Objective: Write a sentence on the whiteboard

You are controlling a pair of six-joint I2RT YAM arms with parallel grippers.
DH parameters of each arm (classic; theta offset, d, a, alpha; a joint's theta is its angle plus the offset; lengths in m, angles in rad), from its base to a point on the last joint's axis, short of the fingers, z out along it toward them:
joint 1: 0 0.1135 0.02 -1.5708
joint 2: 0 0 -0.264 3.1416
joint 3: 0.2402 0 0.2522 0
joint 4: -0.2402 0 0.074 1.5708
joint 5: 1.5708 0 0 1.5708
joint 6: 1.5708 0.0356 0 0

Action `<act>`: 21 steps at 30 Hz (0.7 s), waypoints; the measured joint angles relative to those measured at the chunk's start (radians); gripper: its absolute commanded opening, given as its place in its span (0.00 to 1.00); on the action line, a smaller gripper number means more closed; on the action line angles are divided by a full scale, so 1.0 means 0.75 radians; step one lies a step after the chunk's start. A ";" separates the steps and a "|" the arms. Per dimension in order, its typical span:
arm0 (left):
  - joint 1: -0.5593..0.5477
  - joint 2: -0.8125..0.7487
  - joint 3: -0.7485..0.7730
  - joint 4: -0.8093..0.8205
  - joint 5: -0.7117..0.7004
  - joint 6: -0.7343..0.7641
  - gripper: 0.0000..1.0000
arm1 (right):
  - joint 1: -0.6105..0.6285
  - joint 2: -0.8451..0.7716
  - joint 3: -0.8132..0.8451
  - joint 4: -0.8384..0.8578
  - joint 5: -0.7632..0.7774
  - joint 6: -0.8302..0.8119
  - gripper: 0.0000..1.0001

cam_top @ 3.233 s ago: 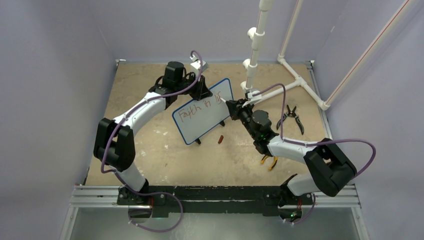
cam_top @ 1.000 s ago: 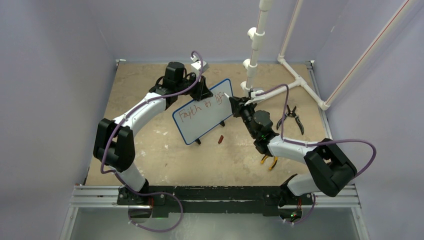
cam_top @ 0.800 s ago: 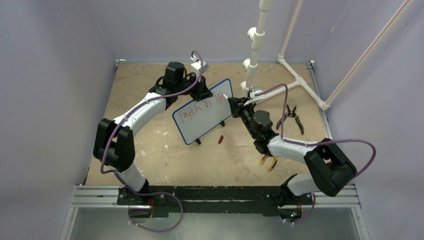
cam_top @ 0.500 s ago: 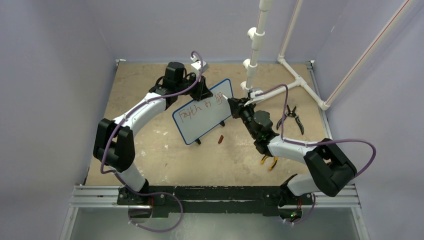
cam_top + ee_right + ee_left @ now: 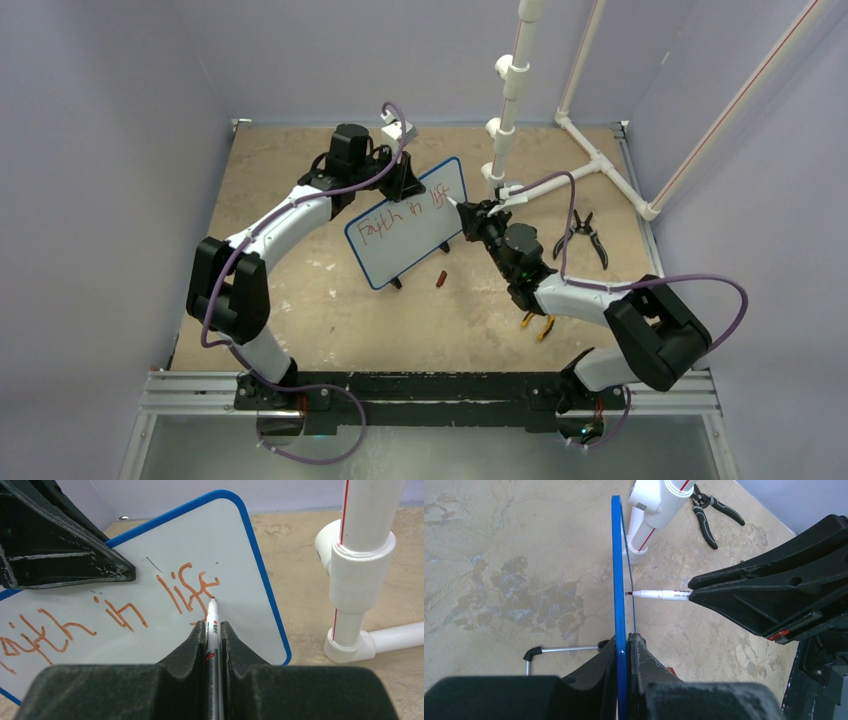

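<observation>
Fingers (image 5: 192, 645) of the right claw (image 5: 212, 626) were closed tight on a marker (image 5: 212, 611), leaving no gap but the barrel itself. The tip lay against the white face just under the last red letter. A second earlier that tip had already been near the end of the last word. It had since come down only a little. Three seconds back the last word had stopped at "lif"; now the sentence (image 5: 122, 612) read "Faith in life". I judged that the first line was close to done, and that any further words would have to go on the bare space underneath.

The left claw (image 5: 624, 642) was pinched shut on the blue rim at the far top edge, steadying the whiteboard. In the left wrist view the marker met the face almost square on.

The whiteboard stood on the table (image 5: 300, 300) between the two arms, propped on its small black feet. Its long axis ran slantwise from near left to far right, and its written face was turned toward the right arm. Pliers (image 5: 583, 235) lay well apart on the right, near a white pipe frame (image 5: 510, 100).
</observation>
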 measured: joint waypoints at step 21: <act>-0.008 -0.003 0.002 -0.004 0.008 -0.003 0.44 | -0.001 -0.228 -0.042 -0.080 0.040 -0.017 0.00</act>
